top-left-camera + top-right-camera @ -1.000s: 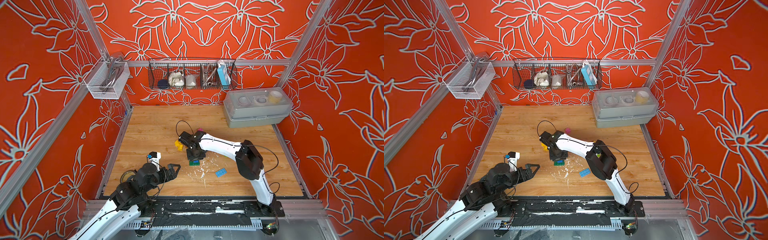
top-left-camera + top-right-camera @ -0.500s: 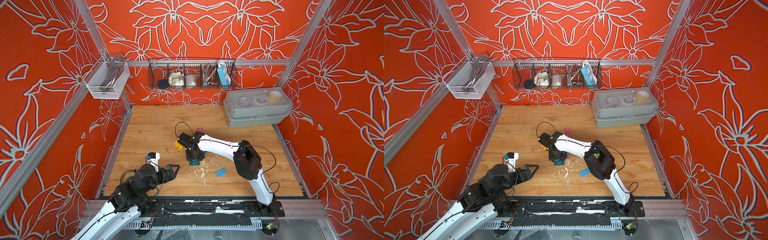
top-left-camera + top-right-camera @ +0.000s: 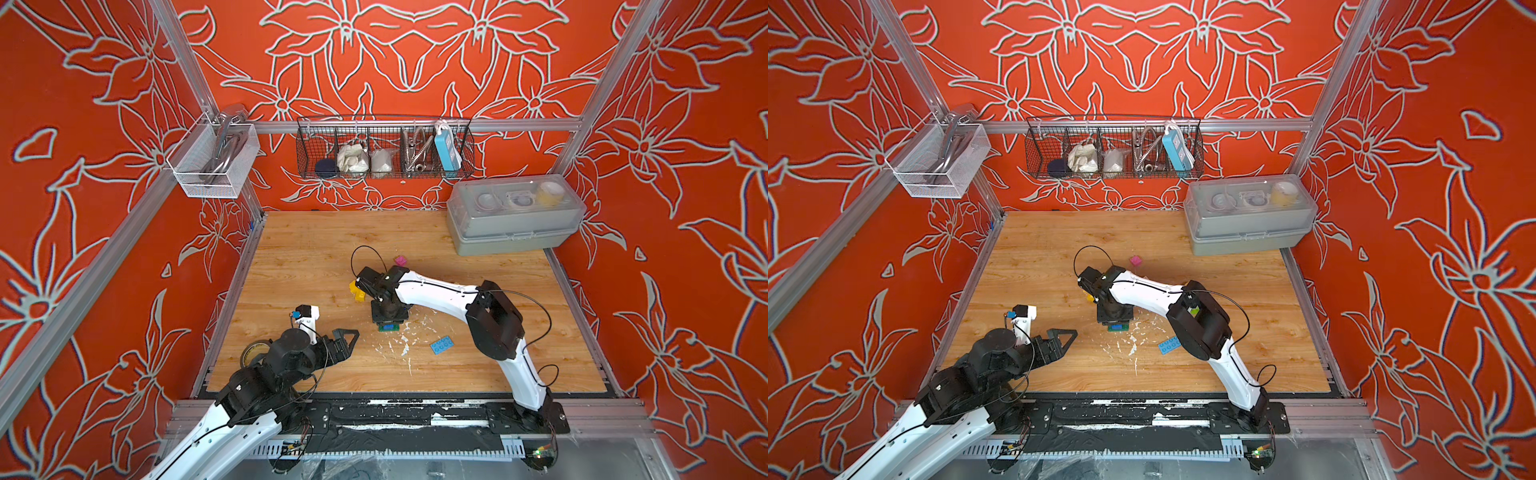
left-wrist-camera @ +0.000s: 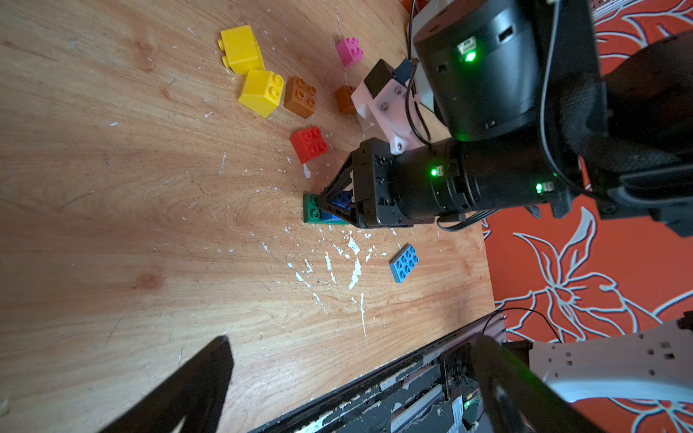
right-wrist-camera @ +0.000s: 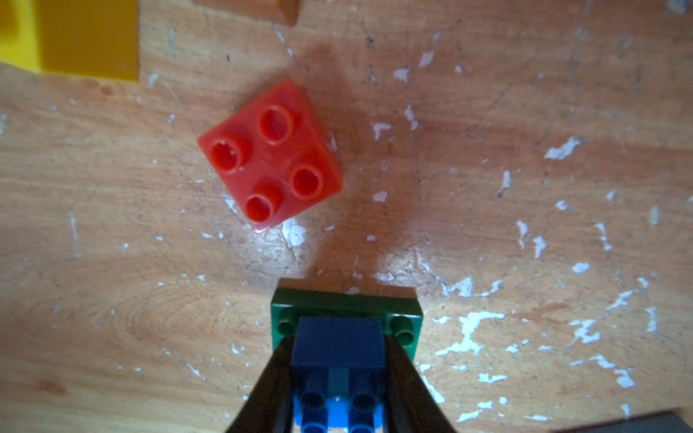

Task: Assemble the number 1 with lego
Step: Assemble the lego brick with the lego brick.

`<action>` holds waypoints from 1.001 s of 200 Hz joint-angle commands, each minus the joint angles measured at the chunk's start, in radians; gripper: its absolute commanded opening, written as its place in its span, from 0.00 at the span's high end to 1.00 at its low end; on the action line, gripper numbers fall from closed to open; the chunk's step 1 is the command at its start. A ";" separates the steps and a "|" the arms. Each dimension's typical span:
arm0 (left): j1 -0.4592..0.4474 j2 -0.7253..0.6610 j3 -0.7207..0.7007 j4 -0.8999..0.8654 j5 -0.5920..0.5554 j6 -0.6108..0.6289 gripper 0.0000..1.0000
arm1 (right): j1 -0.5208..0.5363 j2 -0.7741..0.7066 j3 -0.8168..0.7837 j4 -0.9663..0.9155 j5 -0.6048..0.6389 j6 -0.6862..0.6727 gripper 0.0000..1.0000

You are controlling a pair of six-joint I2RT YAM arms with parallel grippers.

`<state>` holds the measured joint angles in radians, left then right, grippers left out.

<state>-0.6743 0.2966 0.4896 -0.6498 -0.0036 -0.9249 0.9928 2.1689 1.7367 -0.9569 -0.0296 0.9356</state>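
In both top views the right gripper (image 3: pixel 388 321) points straight down at the green plate (image 3: pixel 389 328). The left gripper (image 3: pixel 351 338), with jaws wide and empty, hangs well apart, so the right arm is the nearer one.

In the left wrist view the blue brick (image 4: pixel 342 200) is clamped in the right gripper, directly above the plate.

In the right wrist view the brick covers the plate's middle and leaves one stud free on each side. It seems to touch the plate, but I cannot be sure. The red brick (image 5: pixel 272 155) lies loose just beyond.

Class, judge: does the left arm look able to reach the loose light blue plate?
Probably yes: only bare table lies between the open left gripper and the plate, though the right arm's elbow hangs close by.
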 commanded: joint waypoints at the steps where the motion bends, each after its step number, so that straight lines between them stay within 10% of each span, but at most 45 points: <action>1: 0.005 -0.008 -0.010 -0.005 -0.012 -0.002 0.00 | -0.006 -0.001 -0.048 0.012 0.000 0.017 0.94; 200: 0.006 -0.015 -0.010 -0.011 -0.019 -0.006 0.00 | -0.016 0.133 0.101 -0.144 0.035 0.056 0.92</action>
<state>-0.6739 0.2970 0.4896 -0.6502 -0.0067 -0.9325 0.9768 2.2307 1.8297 -1.0363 -0.0509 0.9581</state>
